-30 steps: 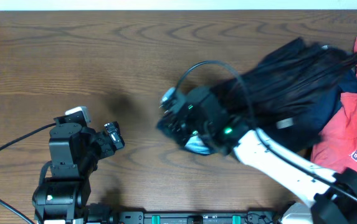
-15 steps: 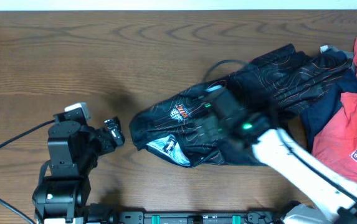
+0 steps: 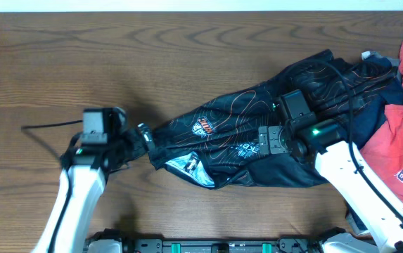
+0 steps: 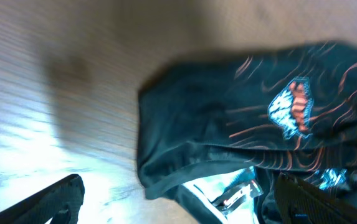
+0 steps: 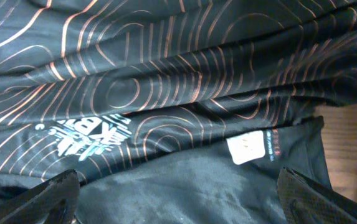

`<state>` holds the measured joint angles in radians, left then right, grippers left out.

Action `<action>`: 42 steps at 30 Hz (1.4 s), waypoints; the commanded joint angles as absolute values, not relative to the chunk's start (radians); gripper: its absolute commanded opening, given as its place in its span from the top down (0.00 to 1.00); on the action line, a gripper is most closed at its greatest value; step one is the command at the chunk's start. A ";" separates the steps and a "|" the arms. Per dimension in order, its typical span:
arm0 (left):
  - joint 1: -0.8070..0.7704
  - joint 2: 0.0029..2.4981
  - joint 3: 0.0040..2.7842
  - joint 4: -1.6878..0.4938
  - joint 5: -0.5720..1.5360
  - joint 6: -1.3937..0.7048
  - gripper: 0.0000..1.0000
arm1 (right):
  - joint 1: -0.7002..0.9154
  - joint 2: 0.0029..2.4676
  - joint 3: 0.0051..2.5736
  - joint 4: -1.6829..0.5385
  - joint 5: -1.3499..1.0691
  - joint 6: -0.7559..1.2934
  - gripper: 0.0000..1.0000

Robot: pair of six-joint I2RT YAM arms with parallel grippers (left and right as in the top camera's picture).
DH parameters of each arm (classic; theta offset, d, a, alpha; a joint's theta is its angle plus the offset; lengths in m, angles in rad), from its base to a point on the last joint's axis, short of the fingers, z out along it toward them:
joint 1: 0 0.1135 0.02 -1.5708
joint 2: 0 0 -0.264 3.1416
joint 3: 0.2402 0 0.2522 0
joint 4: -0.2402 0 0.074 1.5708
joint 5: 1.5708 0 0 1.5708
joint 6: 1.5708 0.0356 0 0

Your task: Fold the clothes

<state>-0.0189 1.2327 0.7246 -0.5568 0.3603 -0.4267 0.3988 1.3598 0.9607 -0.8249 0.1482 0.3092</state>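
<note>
Black jersey [image 3: 215,140], bunched across table [image 3: 81,56] centre for flattening; L gripper [image 4: 178,199] spread wide at its left edge, R gripper [image 5: 178,202] spread above its middle, prob. seeking corners to pull.

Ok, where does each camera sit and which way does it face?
Overhead: fixed above the brown wooden table, looking down; shows both arms, left gripper by the black orange-lined jersey, right gripper over it.
Left wrist: on the left arm, facing the jersey's edge and orange-white crest; its fingertips at bottom corners.
Right wrist: on the right arm, close over the jersey's fabric and white label; its fingertips at bottom corners.
Shared: the crest, in overhead and left wrist.
</note>
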 commanded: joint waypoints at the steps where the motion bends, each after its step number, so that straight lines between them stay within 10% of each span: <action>1: -0.050 1.353 0.737 -0.527 0.446 -0.443 0.01 | 0.371 1.356 0.968 -0.828 0.145 0.345 0.01; 8: -0.125 1.544 0.737 -0.427 0.445 -0.443 0.17 | 0.360 1.356 0.968 -0.831 0.146 0.344 0.01; 12: -0.139 1.596 0.737 -0.380 0.444 -0.443 0.92 | 0.360 1.356 0.968 -0.838 0.146 0.345 0.01; 13: -0.136 1.595 0.738 -0.370 0.434 -0.443 0.94 | 0.358 1.356 0.968 -0.842 0.146 0.344 0.01; 27: 0.244 1.489 1.144 -0.368 0.209 -0.379 0.93 | 0.321 1.356 0.968 -0.860 0.146 0.344 0.01; 30: 0.292 1.489 1.193 -0.411 0.278 -0.379 0.12 | 0.321 1.356 0.968 -0.860 0.146 0.344 0.01; 31: 0.295 1.488 1.194 -0.439 0.307 -0.379 0.02 | 0.321 1.356 0.968 -0.859 0.146 0.344 0.01; 42: 0.174 1.503 1.129 -0.929 0.335 -0.379 0.02 | 0.321 1.356 0.968 -0.857 0.146 0.344 0.01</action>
